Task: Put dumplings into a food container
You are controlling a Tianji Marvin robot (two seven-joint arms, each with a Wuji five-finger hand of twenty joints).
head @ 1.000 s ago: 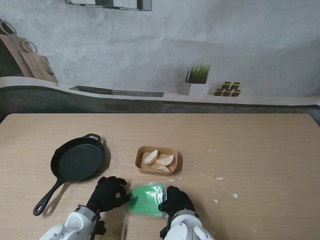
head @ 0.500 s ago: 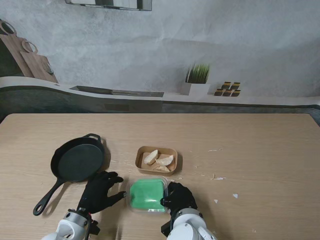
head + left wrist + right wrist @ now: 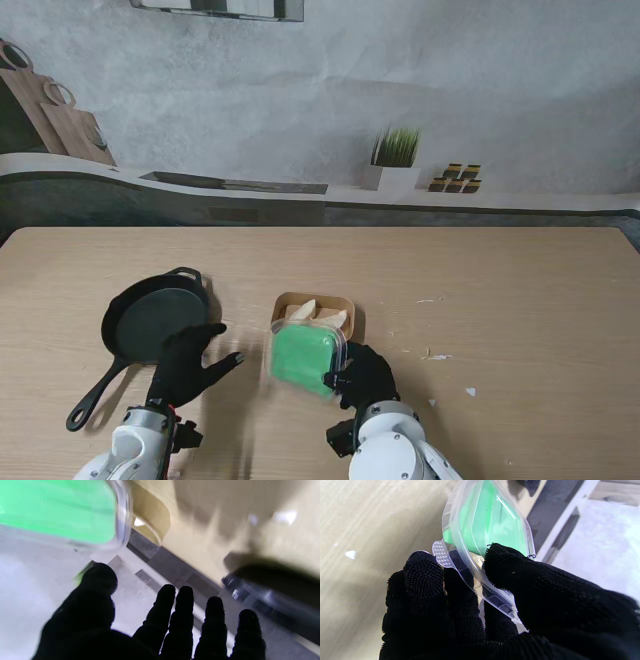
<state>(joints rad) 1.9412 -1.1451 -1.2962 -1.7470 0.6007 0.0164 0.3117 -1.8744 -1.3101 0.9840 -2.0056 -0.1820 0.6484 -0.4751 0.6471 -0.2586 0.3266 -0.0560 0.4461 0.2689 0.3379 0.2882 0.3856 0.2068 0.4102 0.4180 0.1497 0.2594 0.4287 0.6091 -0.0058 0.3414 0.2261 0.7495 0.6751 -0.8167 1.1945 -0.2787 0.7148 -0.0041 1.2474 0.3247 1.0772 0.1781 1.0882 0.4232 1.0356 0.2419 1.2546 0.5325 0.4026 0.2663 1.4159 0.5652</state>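
A brown paper container (image 3: 345,306) holds pale dumplings (image 3: 305,309) at the table's middle. My right hand (image 3: 363,373) is shut on a clear plastic lid with a green centre (image 3: 307,355), pinching its rim between thumb and fingers (image 3: 423,575). The lid (image 3: 490,522) hangs tilted above the table, covering the nearer half of the container. My left hand (image 3: 188,362) is open, fingers spread, off to the left of the lid and apart from it. In the left wrist view the green lid (image 3: 57,507) and the container's brown wall (image 3: 152,512) show blurred beyond the spread fingers (image 3: 185,620).
A black cast-iron pan (image 3: 150,328) lies left of the container, its handle pointing toward me beside my left hand. Small white scraps (image 3: 437,356) dot the table to the right. A counter with a potted plant (image 3: 395,160) runs behind the table.
My right hand lifted the lid off the table and carried it away from me, over the container. My left hand let go of the lid, opened and drew off leftward toward the pan.
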